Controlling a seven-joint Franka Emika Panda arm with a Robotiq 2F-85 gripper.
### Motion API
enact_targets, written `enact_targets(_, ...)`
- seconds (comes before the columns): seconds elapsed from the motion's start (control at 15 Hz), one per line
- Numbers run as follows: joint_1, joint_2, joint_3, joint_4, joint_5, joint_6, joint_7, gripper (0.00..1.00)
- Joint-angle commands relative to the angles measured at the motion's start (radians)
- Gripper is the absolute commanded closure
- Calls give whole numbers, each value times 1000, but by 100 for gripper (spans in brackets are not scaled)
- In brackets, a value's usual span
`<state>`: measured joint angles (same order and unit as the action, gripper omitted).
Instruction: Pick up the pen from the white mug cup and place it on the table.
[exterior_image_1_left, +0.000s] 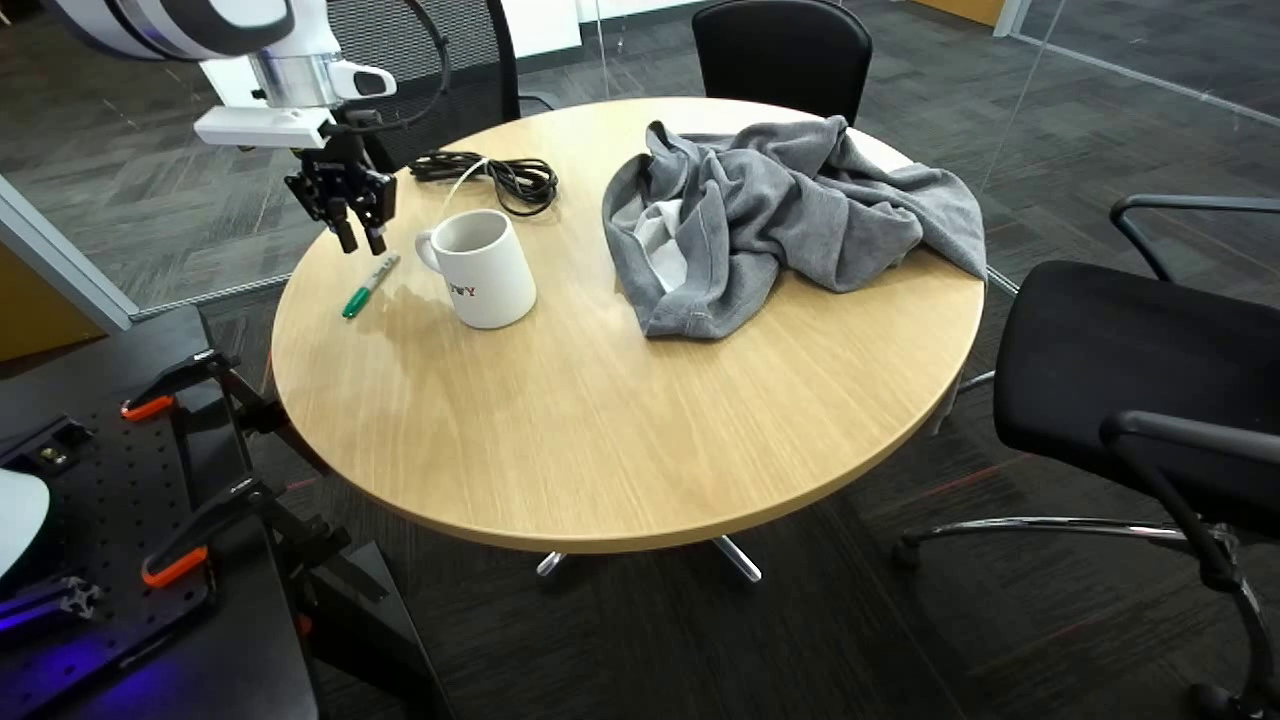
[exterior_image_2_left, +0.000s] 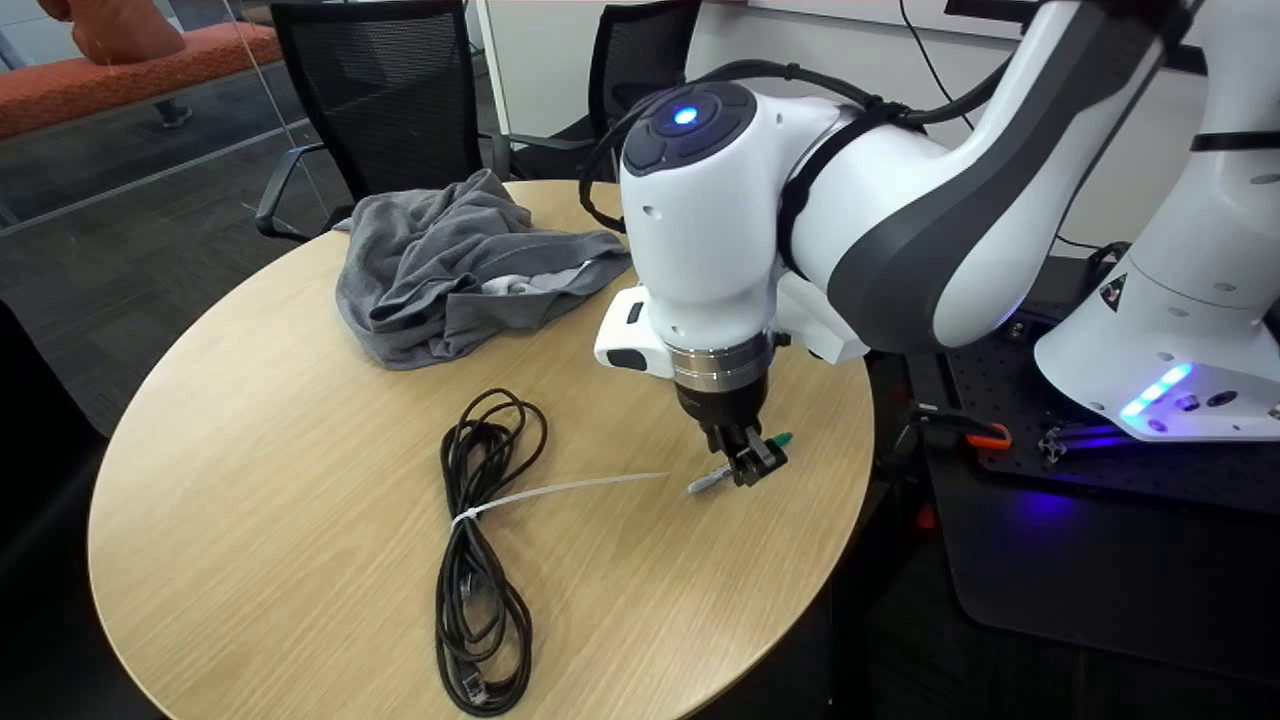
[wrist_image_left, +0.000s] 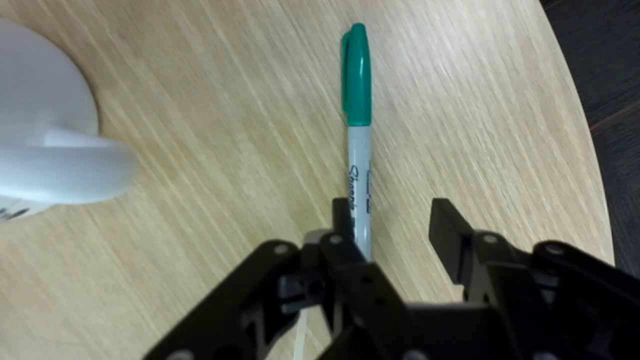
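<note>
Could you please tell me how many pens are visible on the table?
1: the green-capped pen, lying on the table near the white mug. Others might be hidden inside it or under the grey cloth.

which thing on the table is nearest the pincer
The green-capped pen, lying beneath the open pincer; the white mug, black cable and grey cloth all sit farther off.

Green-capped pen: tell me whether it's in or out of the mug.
Out. The green-capped pen lies on the table, apart from the white mug, as the wrist view and an exterior view show.
</note>
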<state>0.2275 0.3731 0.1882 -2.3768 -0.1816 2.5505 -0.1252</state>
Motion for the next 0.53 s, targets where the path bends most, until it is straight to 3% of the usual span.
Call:
enact_targets(0.0,23,-17,-10,-3,-23,11,51,23)
enact_targets(0.2,37,-71,-22,-35,-50,30,94,2)
enact_targets(0.47,34,-175,-26,-88,-86,82,148,0)
